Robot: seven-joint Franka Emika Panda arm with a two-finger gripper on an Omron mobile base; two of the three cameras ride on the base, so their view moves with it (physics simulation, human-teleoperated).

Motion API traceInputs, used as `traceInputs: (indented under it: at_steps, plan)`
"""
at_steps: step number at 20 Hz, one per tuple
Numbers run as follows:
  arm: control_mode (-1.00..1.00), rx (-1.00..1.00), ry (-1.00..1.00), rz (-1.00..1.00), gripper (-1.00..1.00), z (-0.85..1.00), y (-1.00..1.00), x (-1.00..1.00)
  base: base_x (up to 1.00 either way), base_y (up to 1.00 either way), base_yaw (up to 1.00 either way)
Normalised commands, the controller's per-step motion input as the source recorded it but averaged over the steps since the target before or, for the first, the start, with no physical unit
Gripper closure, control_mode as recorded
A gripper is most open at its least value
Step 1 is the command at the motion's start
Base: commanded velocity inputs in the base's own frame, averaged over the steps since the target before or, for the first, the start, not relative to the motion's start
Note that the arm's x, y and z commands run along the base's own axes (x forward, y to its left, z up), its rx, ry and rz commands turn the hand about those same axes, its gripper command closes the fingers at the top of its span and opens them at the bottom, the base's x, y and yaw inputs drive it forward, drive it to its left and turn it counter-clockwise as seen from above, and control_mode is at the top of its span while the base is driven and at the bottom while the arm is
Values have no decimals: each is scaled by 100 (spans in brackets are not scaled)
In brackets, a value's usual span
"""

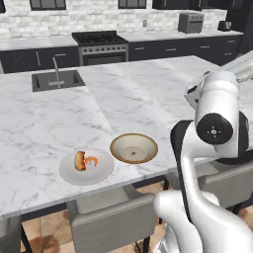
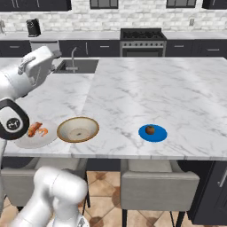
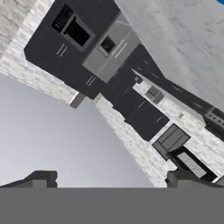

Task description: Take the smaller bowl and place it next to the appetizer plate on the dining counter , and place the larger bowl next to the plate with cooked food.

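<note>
The larger bowl (image 1: pixel 134 148) (image 2: pixel 78 129), cream with a tan rim, sits upright near the front edge of the dining counter (image 1: pixel 44 128) (image 2: pixel 146 88). Just to its left, almost touching it, lies the plate with cooked food (image 1: pixel 99 173) (image 2: pixel 44 137), white, carrying a sausage and a shrimp; my arm hides part of it in the right base view. The appetizer plate (image 2: pixel 160 134), blue with a brown ball, lies further right along the same edge. The smaller bowl is out of view. My gripper (image 3: pixel 111 179) is open with nothing between its fingers, raised above the counter and facing the far kitchen wall.
A sink with a faucet (image 1: pixel 57 79) (image 2: pixel 76 66) is set into the counter's far left part. Grey stools (image 1: pixel 111 217) (image 2: pixel 159 186) stand under the front edge. Against the back wall are a stove (image 1: pixel 100 44) (image 2: pixel 142 42) and dark cabinets.
</note>
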Motion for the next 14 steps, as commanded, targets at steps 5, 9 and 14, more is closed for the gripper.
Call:
traceInputs:
  at_steps: [5, 9, 14]
  plan:
    - [-100, 19, 11, 32, -100, -44, 71, -31, 0, 0, 0]
    - [-100, 47, 17, 46, -100, 16, 8, -5, 0, 0, 0]
    - [-100, 60, 25, 49, -100, 57, -20, 15, 0, 0, 0]
